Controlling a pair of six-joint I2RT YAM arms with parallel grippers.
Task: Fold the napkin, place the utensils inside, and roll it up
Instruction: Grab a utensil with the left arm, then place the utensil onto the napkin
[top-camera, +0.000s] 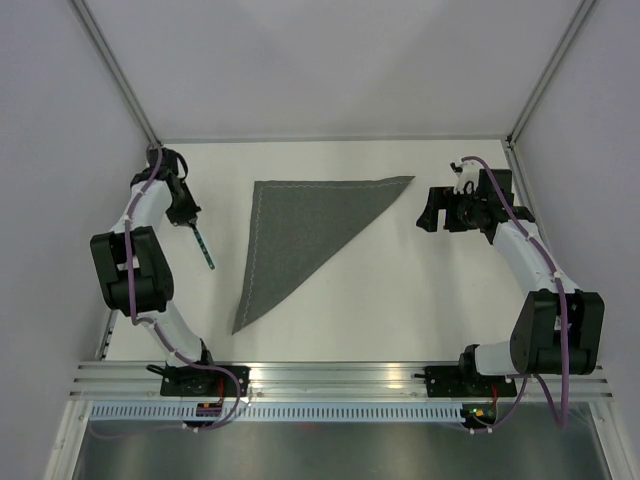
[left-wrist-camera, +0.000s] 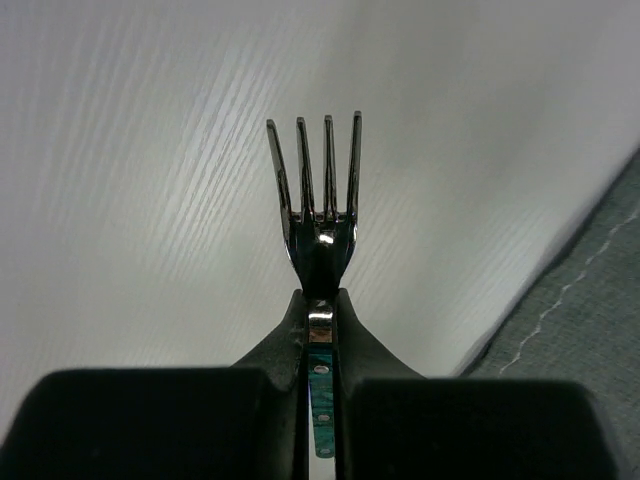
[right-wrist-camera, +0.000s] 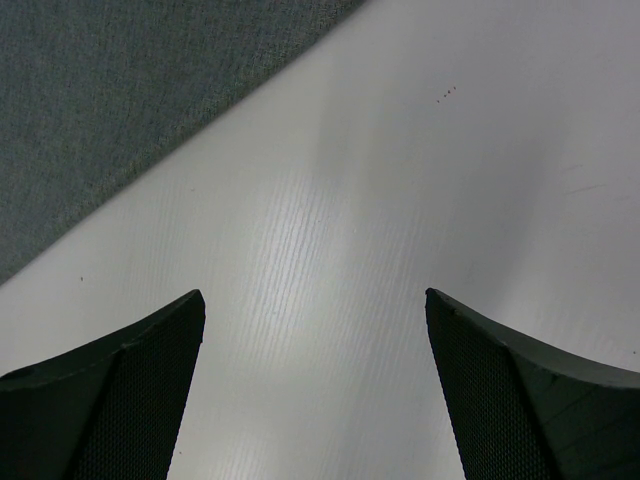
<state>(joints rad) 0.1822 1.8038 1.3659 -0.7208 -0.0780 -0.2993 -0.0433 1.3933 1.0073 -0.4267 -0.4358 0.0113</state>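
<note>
At the near edge, both arm bases sit on an aluminium rail (top-camera: 340, 375) that runs along the white table (top-camera: 400, 300). Beyond it lies the napkin (top-camera: 305, 228), dark grey and folded into a triangle. Its narrow tip points toward the rail, left of centre, and a pale stitched line runs up its left edge.

A little farther in, left of the cloth and apart from it, the fork (top-camera: 204, 247) is clamped in the left gripper (top-camera: 190, 222). From above it reads as a slim teal-dark stick slanting from the fingertips toward the near side and the napkin.

The left wrist view gives the grip closely. The two dark fingers (left-wrist-camera: 270, 350) pinch the teal handle just where it meets the metal neck. The four tines stick straight out past the fingertips over bare table (the napkin's stitched hem shows only at the lower right of that view).

Across the table, the right gripper (top-camera: 428, 210) hovers just off the napkin's far right corner, without touching it. Its fingers (right-wrist-camera: 110, 390) are spread wide with only bare table between them, and the cloth lies beyond the fingertips to the upper left. Farthest back runs one of the napkin's shorter edges.
</note>
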